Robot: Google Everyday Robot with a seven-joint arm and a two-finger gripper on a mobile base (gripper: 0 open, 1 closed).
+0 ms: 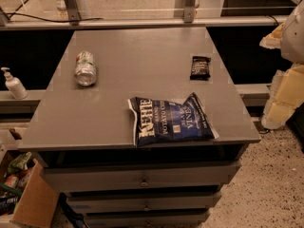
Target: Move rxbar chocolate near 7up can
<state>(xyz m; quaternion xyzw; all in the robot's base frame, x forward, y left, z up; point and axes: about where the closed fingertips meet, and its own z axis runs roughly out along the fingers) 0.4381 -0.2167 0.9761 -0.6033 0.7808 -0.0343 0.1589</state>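
Observation:
The rxbar chocolate (200,67) is a small dark bar with pale lettering, lying flat near the right edge of the grey table (142,51). The 7up can (85,69) is silver with green and red, and lies on its side at the table's left. The two are far apart, at about the same depth. My gripper (286,87) shows as pale yellow and white parts at the right edge of the view, off the table and to the right of the bar, touching nothing.
A large dark-blue chip bag (171,120) lies at the table's front edge, between the bar and the can but nearer the camera. A white pump bottle (13,83) stands on a ledge at left. A cardboard box (26,198) sits on the floor at lower left. Drawers (142,179) are under the tabletop.

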